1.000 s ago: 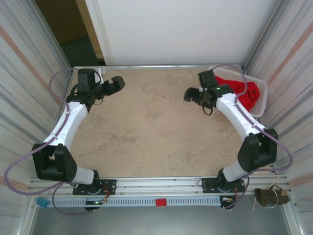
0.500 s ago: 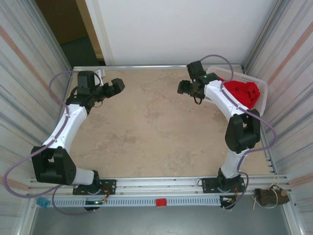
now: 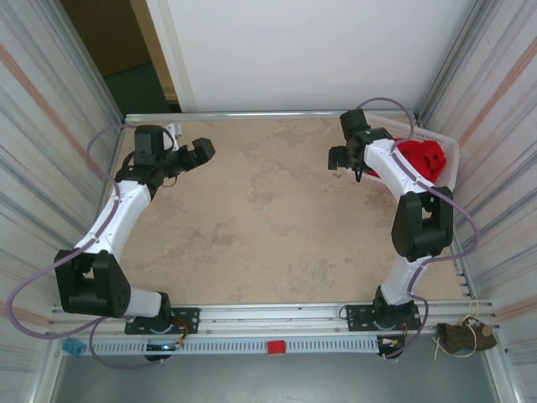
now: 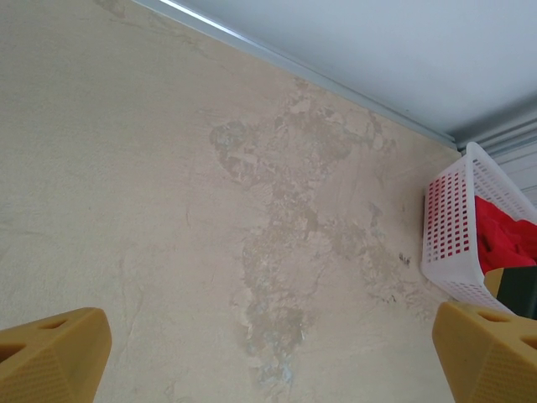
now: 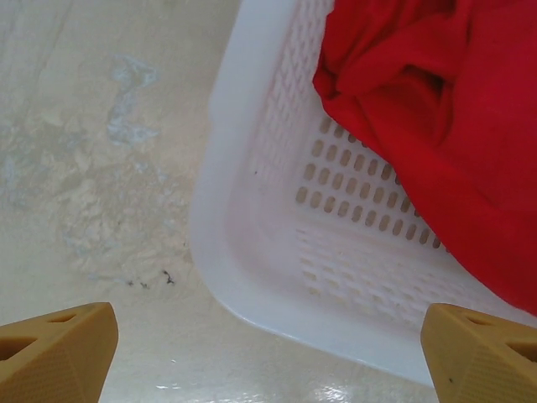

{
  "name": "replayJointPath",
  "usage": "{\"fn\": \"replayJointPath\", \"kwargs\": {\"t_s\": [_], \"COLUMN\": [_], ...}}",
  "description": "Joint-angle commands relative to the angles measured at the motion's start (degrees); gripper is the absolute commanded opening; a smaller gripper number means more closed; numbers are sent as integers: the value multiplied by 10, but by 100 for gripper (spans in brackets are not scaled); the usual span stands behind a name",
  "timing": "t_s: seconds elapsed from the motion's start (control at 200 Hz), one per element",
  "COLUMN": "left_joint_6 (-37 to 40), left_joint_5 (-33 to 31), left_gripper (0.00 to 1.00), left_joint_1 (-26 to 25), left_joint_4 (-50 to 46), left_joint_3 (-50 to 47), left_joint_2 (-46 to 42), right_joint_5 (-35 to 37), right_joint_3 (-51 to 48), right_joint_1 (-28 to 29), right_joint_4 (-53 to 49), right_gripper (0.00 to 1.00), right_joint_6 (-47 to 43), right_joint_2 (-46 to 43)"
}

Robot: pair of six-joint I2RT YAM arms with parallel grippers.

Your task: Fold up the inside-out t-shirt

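While the inside-out t-shirt (image 5: 470,126) lies bunched in the basket (image 5: 210,218) at far right, with left gripper (image 3: 201,149) and right gripper (image 3: 339,157) both spread empty, retrieval is judged pending: a grasp into the basket is required.

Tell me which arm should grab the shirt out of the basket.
Right. The right gripper, open, hangs beside the white basket holding the red t-shirt; the left gripper, also open, is across the table near its far-left corner.

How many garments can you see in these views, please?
1: the red t-shirt, bunched inside the white basket at the table's far right corner. More could lie hidden beneath it.
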Motion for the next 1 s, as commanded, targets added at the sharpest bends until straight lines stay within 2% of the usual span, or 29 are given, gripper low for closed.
{"fn": "replayJointPath", "kwargs": {"t_s": [0.0,0.155,0.255,0.341,0.516,0.721,0.837,0.997], "left_joint_6": [-2,-4,-3,-4,-7,-16,-18,-21], "left_joint_5": [21,25,26,26,29,33,32,28], "left_gripper": [99,99,99,99,99,99,99,99], "left_joint_1": [7,7,9,10,10,9,10,9], "left_joint_4": [20,21,21,21,26,31,31,33], "left_joint_3": [-12,-14,-13,-13,-13,-14,-14,-13], "left_joint_2": [-12,-12,-15,-18,-19,-17,-17,-15], "right_joint_5": [41,125,148,151,146,117,86,-16], "right_joint_3": [-2,7,12,18,62,192,310,426], "right_joint_1": [8,16,21,29,51,68,63,34], "right_joint_4": [-18,-36,-44,-49,-55,-98,-127,-135], "right_gripper": [92,90,82,67,27,2,0,0], "right_joint_6": [-53,-65,-60,-54,-33,20,80,207], "right_joint_2": [17,77,101,110,129,202,254,316]}}
